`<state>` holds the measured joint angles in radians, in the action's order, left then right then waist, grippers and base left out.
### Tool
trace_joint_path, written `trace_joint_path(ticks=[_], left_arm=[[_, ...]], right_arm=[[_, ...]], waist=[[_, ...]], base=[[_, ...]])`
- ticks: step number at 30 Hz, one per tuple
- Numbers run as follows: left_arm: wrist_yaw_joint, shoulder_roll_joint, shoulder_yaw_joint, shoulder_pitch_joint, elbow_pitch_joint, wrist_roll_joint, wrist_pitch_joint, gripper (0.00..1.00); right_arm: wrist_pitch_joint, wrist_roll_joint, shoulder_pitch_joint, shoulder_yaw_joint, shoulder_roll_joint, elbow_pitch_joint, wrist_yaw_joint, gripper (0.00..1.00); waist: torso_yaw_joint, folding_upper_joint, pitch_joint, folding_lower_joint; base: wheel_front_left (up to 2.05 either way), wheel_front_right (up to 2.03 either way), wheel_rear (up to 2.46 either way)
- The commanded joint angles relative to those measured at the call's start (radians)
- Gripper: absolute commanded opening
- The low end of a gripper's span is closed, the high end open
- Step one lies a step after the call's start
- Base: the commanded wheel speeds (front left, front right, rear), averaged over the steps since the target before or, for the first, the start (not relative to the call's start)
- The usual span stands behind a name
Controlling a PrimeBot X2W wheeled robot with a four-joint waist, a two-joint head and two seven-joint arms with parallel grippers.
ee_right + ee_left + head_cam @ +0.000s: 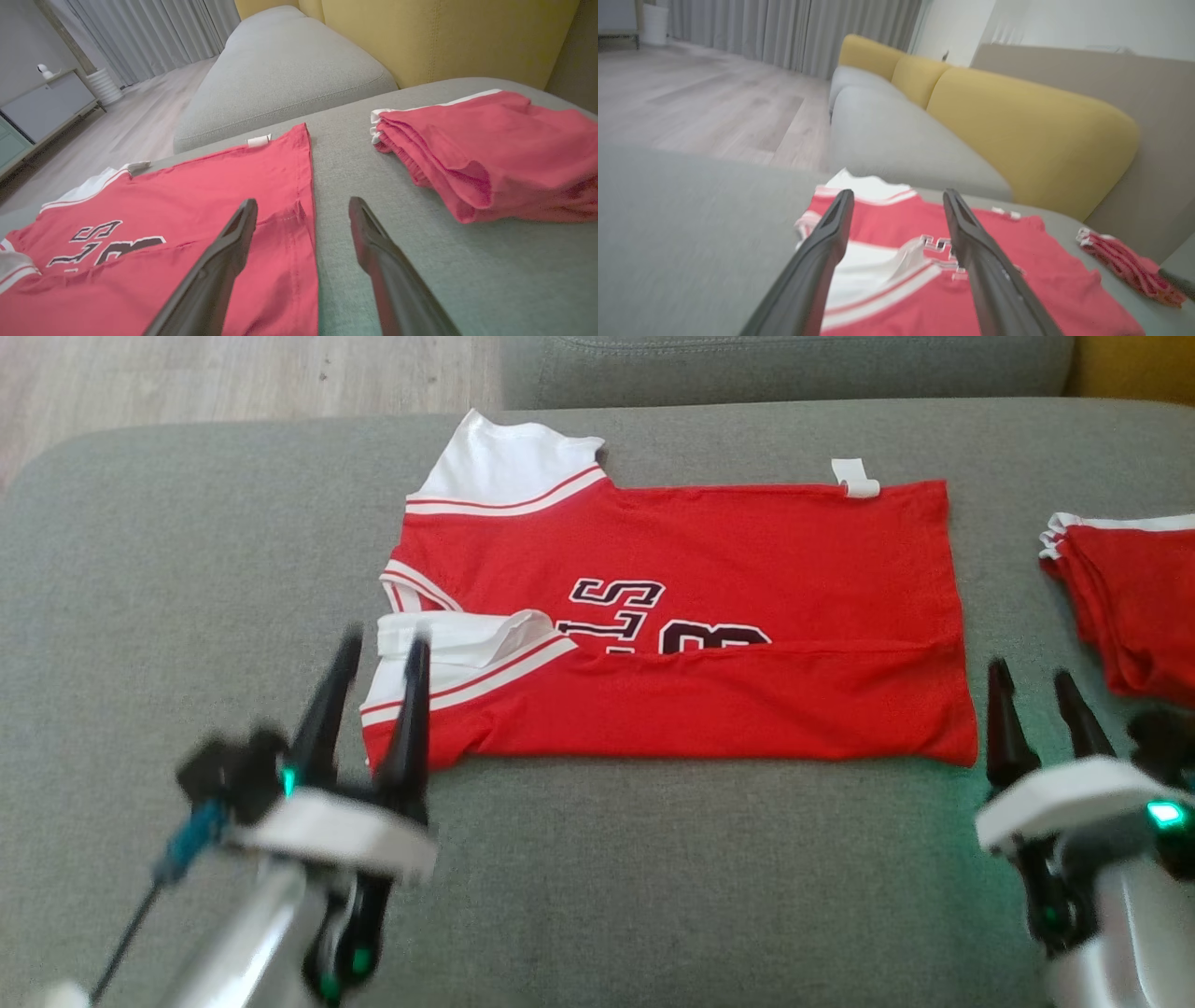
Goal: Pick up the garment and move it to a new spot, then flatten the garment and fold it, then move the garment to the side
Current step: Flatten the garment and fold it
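Note:
A red jersey (709, 560) with white sleeves and dark lettering lies flat on the grey cushion (168, 569), its near long edge folded over toward the middle. The same jersey (1017, 275) fills the lower part of the left wrist view, and the jersey (196, 205) spreads left of the fingers in the right wrist view. My left gripper (383, 649) hovers open at the jersey's near left corner, over the folded white sleeve. My right gripper (1034, 679) stands open just off the near right corner, above bare cushion, holding nothing.
A second red garment (1134, 593) lies folded in a pile at the right of the cushion, and this pile (490, 149) sits close to my right fingers. Yellow back cushions (1017, 130) rise behind. Wooden floor (187, 383) lies beyond the far left edge.

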<state>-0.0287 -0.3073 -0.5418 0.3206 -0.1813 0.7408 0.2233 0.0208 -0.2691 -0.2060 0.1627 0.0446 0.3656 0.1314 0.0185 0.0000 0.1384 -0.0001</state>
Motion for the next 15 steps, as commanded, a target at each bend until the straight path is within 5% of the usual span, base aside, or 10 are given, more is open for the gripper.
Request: trace_joint_path(ticks=[1,6,15], left_arm=[[-0.024,-0.044,0.044,-0.024,0.046,0.012,-0.020,1.00],[-0.092,-0.061,0.053,-0.132,0.061,0.073,-0.110,1.00],[-0.130,-0.041,0.076,-0.107,-0.018,0.153,-0.212,1.00]], right_arm=[[0.014,0.023,0.015,-0.016,0.006,-0.082,-0.001,1.00],[0.075,0.034,0.125,-0.011,0.006,-0.231,-0.001,1.00],[0.146,0.025,0.157,-0.043,0.006,-0.359,-0.001,1.00]], waist=[[0.003,0.0000,-0.003,0.0001],[0.009,0.0000,0.005,0.0001],[-0.018,0.0000,0.059,0.0001]], base=[[0.00,0.00,0.00],[0.00,0.00,0.00],[0.00,0.00,0.00]])
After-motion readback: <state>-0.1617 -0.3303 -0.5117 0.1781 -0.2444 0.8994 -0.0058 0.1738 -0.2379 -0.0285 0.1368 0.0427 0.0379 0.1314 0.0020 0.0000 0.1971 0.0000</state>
